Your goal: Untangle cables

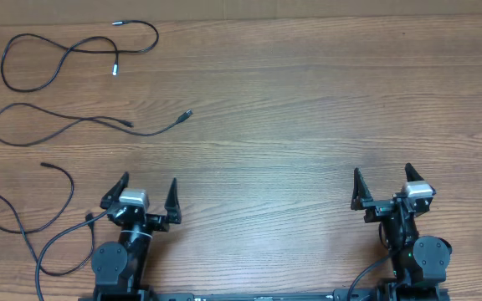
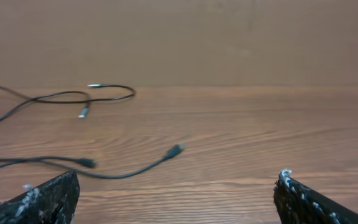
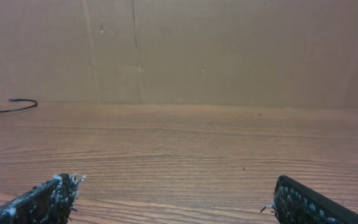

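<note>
My left gripper (image 1: 149, 181) sits near its base, jaws spread wide. My right gripper (image 1: 382, 172) mirrors it, wide and empty.

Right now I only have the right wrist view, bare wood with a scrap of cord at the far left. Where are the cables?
Observer: Off to your left. The far cable lies in a loop that crosses itself.
Operator: Is it tangled with another one?
Observer: No, the middle cable lies apart from it.
Operator: Is anything gripped over there?
Observer: No, the left pincer is open and empty, with the near cable on the wood just to its left.
</note>
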